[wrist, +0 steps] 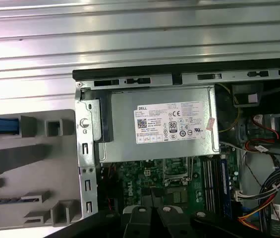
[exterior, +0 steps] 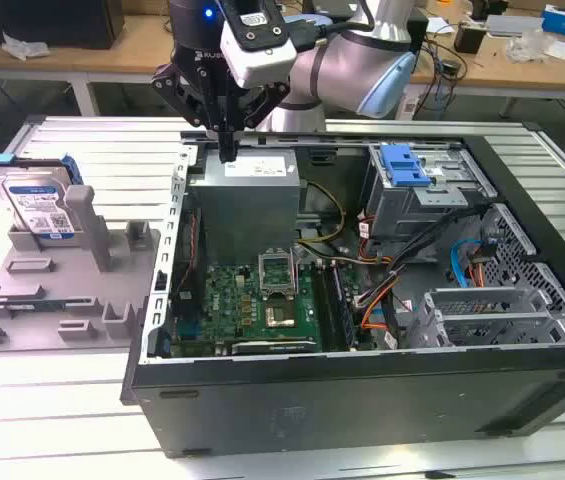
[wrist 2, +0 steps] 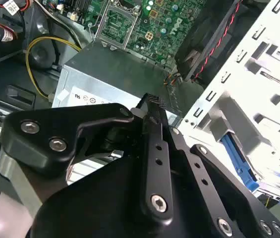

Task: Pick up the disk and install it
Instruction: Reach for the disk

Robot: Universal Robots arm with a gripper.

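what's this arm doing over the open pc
The robot arm's gripper hangs shut and empty just above the power supply inside the open computer case. The disk has not been picked up yet: it stands on edge in a grey holder on the exterior view's left, outside the case and apart from the gripper.

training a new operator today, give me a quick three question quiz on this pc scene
1. True or false: the gripper holds the disk.
2. Where does the disk stand? A) upright in the grey fixture B) inside the computer case C) on the motherboard
3. Fill in: the gripper is nearest to the ____.
Key: 1 false; 2 A; 3 power supply.
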